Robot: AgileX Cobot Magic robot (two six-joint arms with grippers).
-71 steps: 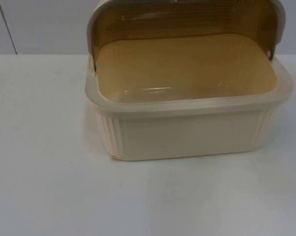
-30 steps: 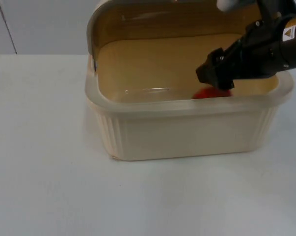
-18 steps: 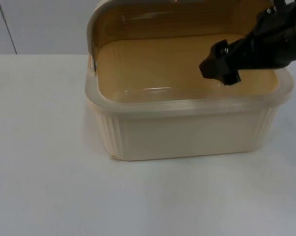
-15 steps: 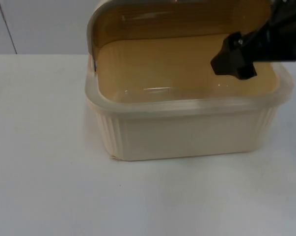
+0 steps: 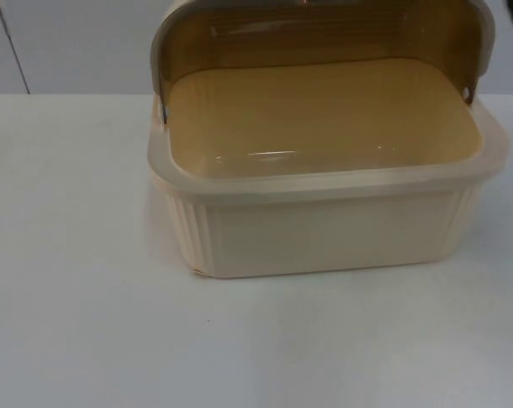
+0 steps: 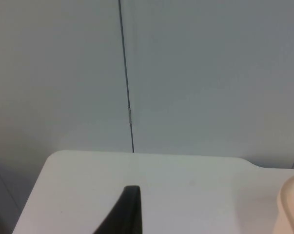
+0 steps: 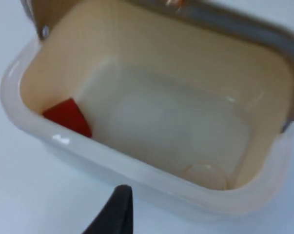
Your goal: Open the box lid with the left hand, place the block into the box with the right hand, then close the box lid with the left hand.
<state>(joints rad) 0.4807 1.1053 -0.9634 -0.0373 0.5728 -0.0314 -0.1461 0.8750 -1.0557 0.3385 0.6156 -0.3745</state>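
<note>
The cream ribbed box [image 5: 324, 229] stands on the white table with its amber lid [image 5: 324, 34] swung up and back. In the right wrist view a red block [image 7: 68, 117] lies on the box floor in one corner, free of any grip. The front wall of the box hides the block in the top view. My right gripper [image 7: 118, 209] hangs above and just outside the box rim [image 7: 151, 175], looking down into it. My left gripper [image 6: 126, 212] waits over the table beside the box [image 6: 290, 204], facing the grey wall.
The grey partition wall [image 5: 69, 42] rises right behind the box. White table top [image 5: 86, 323] stretches to the left of the box and in front of it.
The right arm, which had reached into the box with the red block, pulled back up and to the right out of the top view. The block stayed in the box.
</note>
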